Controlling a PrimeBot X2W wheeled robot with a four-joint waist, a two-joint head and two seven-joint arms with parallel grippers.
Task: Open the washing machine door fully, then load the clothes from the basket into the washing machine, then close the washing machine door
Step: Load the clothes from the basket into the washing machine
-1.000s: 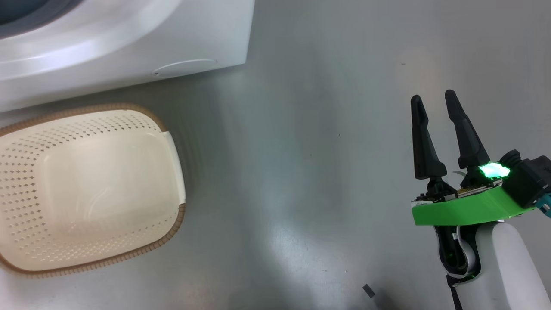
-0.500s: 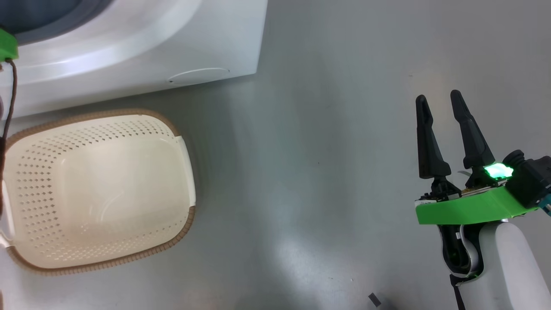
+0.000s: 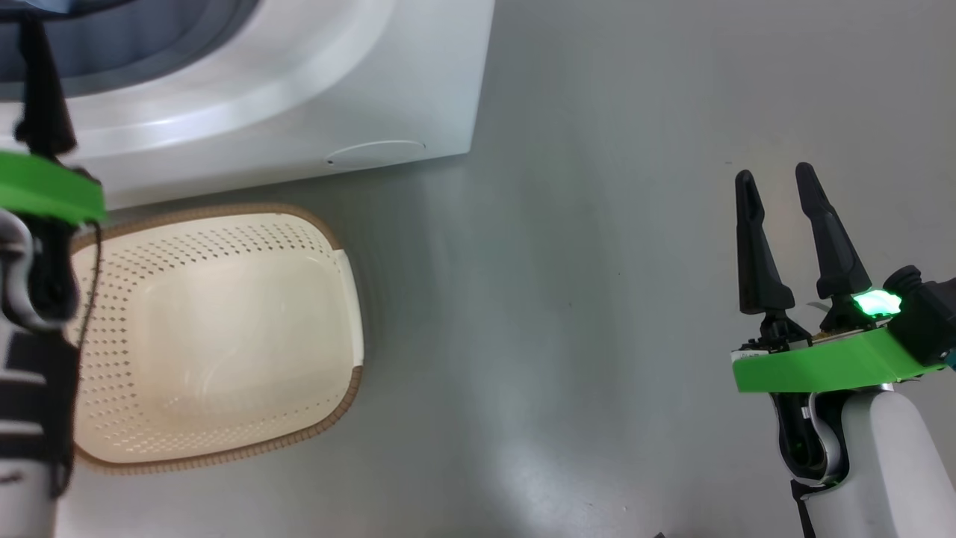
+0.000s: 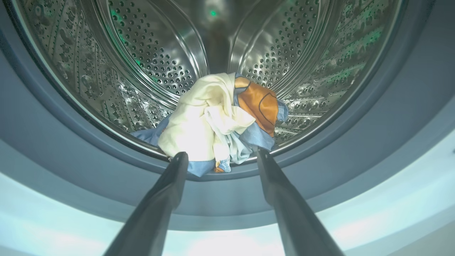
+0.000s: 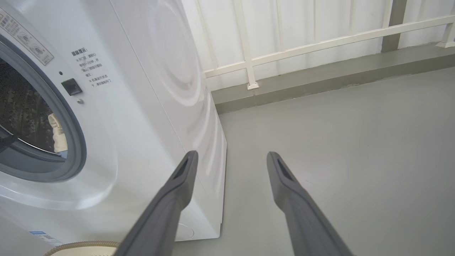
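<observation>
view swung over: cream perforated plastic basket [image 3: 224, 232] empty, cream-and-blue clothes [image 4: 209, 121] in steel drum [image 4: 149, 53], left gripper [image 4: 220, 153] and right gripper [image 3: 774, 173] fingers spread. door next?

The right gripper [image 3: 774, 178] has two long, tapering matte-black fingers [image 3: 756, 254] on a bright green plastic plate [image 3: 821, 366]. A glowing green light [image 3: 875, 302] sits just behind them, and a smooth white forearm [image 3: 874, 463] runs below. The left gripper [image 4: 221, 155] has a matching green plate [image 3: 45, 193] above a black-and-white banded forearm [image 3: 30, 403].
</observation>
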